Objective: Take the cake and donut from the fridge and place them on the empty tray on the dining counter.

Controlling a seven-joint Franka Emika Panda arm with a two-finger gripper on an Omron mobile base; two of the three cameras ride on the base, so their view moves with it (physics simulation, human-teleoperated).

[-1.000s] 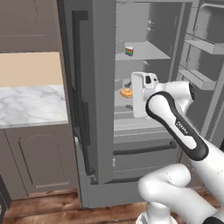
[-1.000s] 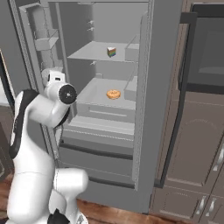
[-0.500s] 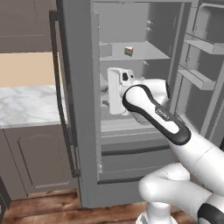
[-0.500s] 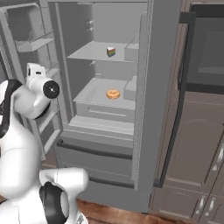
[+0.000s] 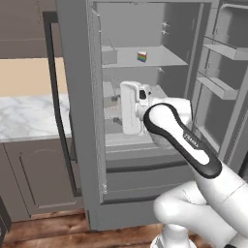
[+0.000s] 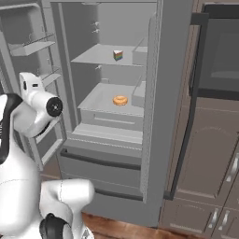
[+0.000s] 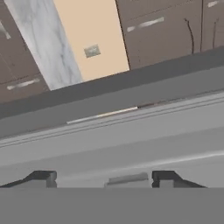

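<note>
Donut (image 6: 120,100) on fridge (image 6: 154,140) shelf, seemingly.

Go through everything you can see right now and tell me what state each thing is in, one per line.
fridge: both upper doors swung open, bottom drawers shut.
cake: upright on the upper shelf, untouched.
donut: lying flat on the lower shelf, untouched.
gripper: fingertips apart, nothing between them, pointed at the edge of the left fridge door.
</note>
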